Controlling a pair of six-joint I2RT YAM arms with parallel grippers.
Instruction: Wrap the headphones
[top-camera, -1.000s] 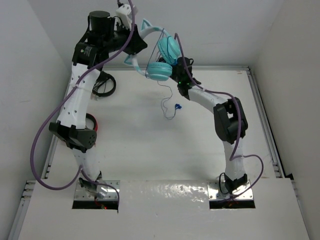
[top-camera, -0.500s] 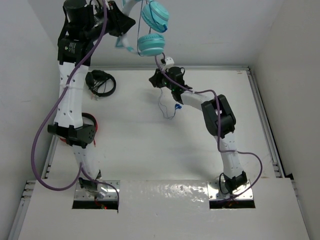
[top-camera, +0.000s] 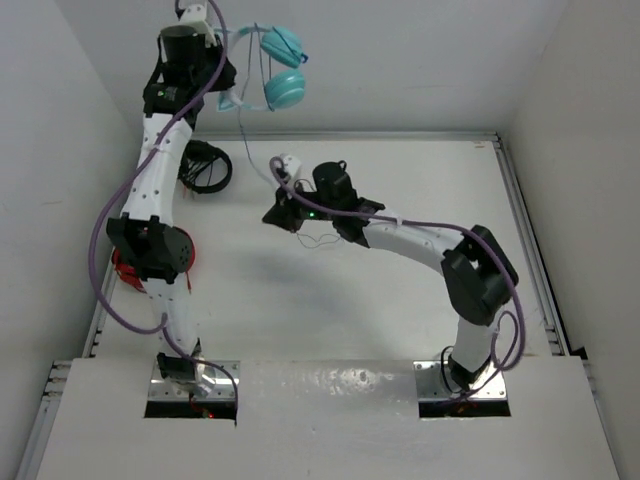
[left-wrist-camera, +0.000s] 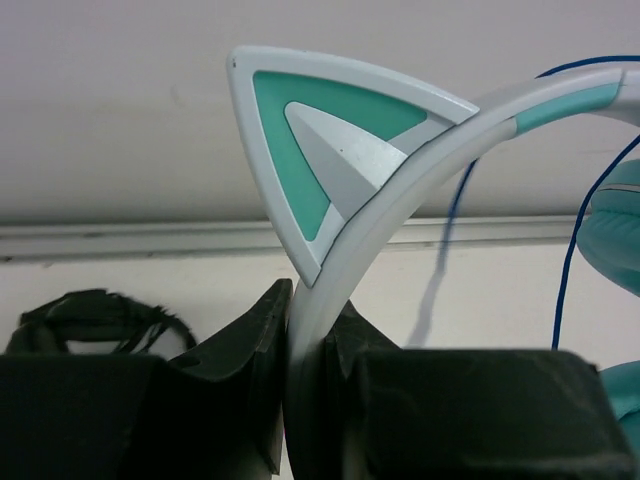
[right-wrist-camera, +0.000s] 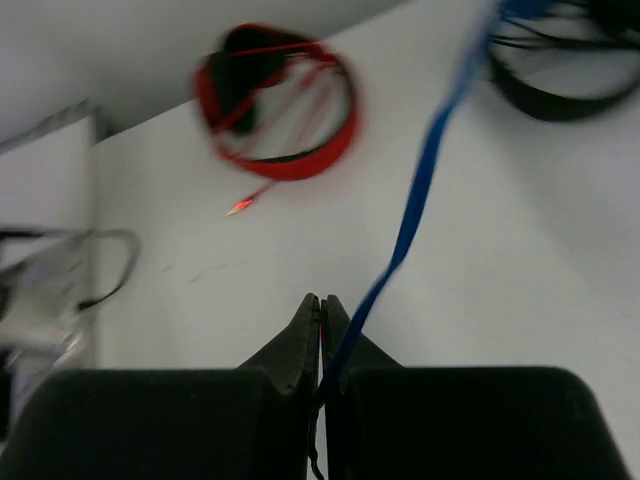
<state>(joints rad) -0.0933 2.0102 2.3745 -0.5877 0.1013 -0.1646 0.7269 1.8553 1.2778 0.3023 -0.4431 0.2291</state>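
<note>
Noted red headphones at the counter's (top-camera: 330, 300) left edge and black headphones (left-wrist-camera: 90, 315) lying farther back. Found the left hand (left-wrist-camera: 305, 340) high near the back wall, clamped on the pale headband (left-wrist-camera: 400, 190) just below a cat ear (left-wrist-camera: 310, 130), keeping the teal headphones (top-camera: 286, 90) hanging in the air, clear of the counter. Traced their thin cable (right-wrist-camera: 420, 170) down and rightward to the right hand (right-wrist-camera: 320, 310), pinched tight on it low over the counter's middle.
</note>
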